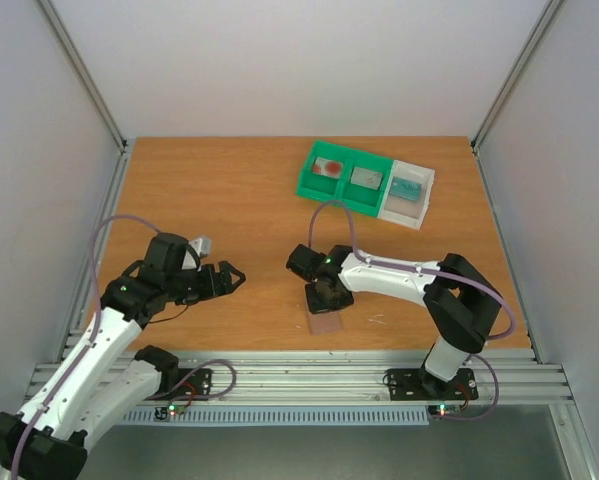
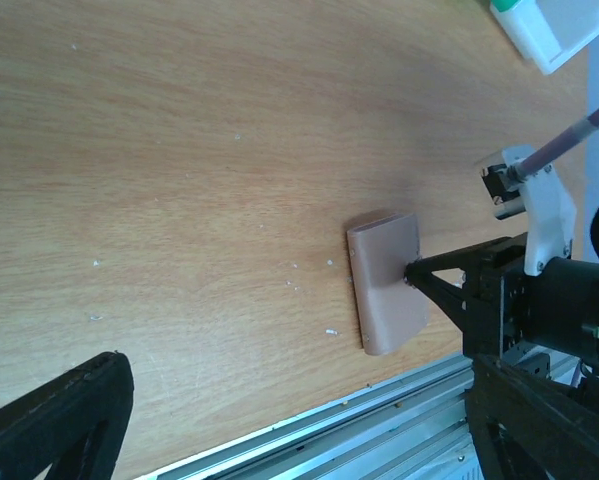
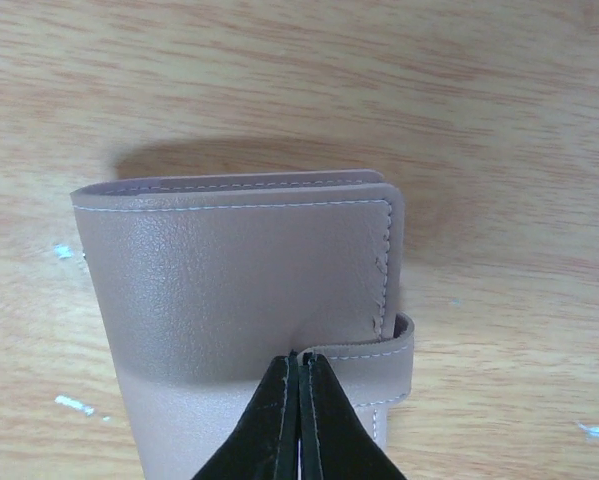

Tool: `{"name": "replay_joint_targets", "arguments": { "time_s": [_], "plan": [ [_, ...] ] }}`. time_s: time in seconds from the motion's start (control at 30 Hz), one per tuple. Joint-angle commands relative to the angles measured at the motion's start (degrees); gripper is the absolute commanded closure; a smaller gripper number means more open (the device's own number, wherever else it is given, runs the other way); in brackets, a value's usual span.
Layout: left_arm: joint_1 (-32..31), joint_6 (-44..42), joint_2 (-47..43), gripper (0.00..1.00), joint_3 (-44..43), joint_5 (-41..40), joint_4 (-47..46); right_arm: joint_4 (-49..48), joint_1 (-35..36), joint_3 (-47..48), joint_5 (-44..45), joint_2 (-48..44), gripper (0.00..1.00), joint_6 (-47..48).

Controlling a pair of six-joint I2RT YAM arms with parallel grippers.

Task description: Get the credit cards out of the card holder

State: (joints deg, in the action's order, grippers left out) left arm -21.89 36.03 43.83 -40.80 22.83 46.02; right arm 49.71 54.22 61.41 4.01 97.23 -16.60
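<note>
The card holder (image 1: 326, 320) is a pinkish-taupe folded wallet lying closed near the table's front edge, also seen in the left wrist view (image 2: 387, 280). Its closing strap (image 3: 364, 358) wraps round one side. My right gripper (image 1: 329, 295) stands over it, its black tips (image 3: 299, 362) shut on the strap's free end. My left gripper (image 1: 229, 280) hovers open to the left, well apart from the holder and holding nothing; one finger (image 2: 69, 415) shows. A whitish credit card with a red blotch (image 1: 328, 167) and a greyish one (image 1: 366, 179) lie in the tray.
The green and white compartment tray (image 1: 309, 183) stands at the back right, with a teal card (image 1: 408, 188) in its white end section. An aluminium rail (image 1: 299, 368) runs along the table's front edge. Grey walls enclose the sides.
</note>
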Motion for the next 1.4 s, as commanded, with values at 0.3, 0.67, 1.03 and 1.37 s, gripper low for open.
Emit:
{"name": "replay_joint_targets", "arguments": {
  "time_s": [0.3,0.67,1.03,1.37],
  "plan": [
    [-0.3,3.6,5.5,0.13,8.0,2.1,-11.1,-19.9,1.5,-6.3,-15.0,-6.7,0.99,-4.0],
    [-1.0,5.4,10.7,0.19,11.7,4.1,-16.0,-24.6,1.6,-8.5,-19.0,-13.4,0.99,-8.1],
    [-1.1,7.2,13.1,0.19,13.9,8.6,-20.4,-26.0,1.6,-9.2,-19.1,-20.3,0.99,-9.4],
    [-1.2,8.2,13.4,0.19,15.0,10.2,-22.8,-21.5,1.6,-10.2,-13.6,-23.2,0.99,-8.5]
  ]
}}
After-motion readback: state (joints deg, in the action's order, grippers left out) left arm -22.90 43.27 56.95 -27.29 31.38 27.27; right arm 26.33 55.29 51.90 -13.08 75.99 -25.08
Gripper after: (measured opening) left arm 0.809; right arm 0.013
